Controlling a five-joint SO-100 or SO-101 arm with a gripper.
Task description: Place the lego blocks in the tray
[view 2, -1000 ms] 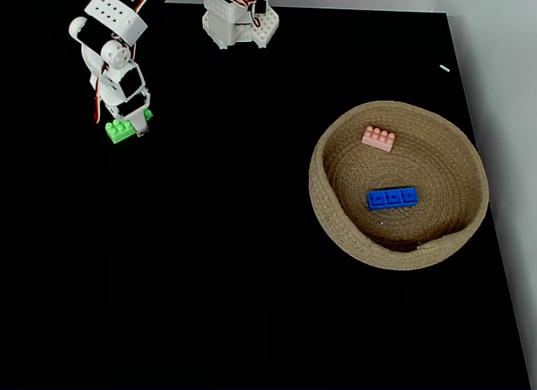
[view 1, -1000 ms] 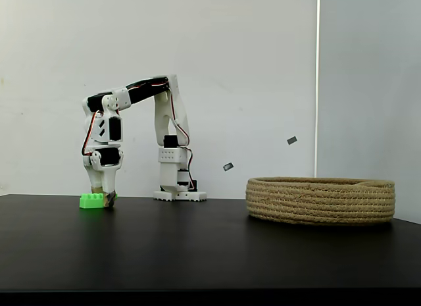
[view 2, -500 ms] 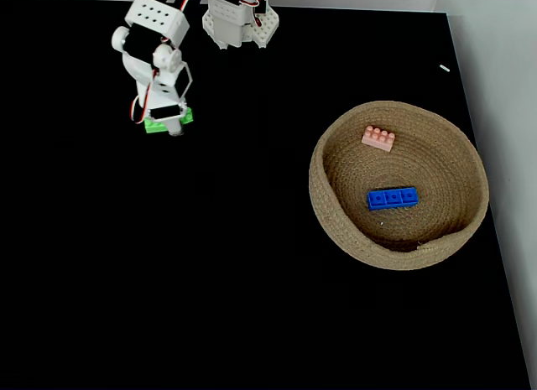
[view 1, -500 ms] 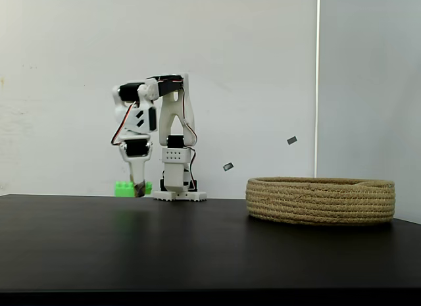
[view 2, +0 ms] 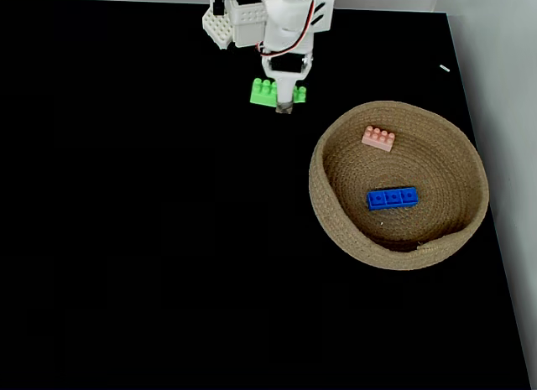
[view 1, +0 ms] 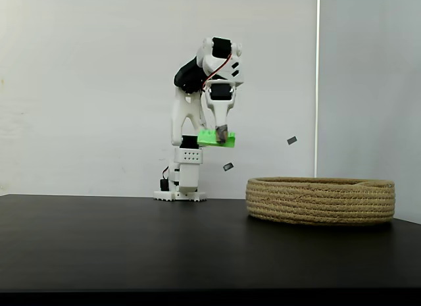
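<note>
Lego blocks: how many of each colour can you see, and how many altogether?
Green lego block: 1, held up in the air by the end effector, not yet over the tray
Blue lego block: 1, lying in the tray
Pale pink-orange lego block: 1, lying in the tray
Total: 3 lego blocks

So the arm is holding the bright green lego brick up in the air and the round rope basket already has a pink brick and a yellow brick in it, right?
Not quite: the second brick in the round rope basket is blue, not yellow, as the fixed view from above shows. The pale pink brick lies there too, and the gripper does hold the bright green lego brick aloft.
</note>
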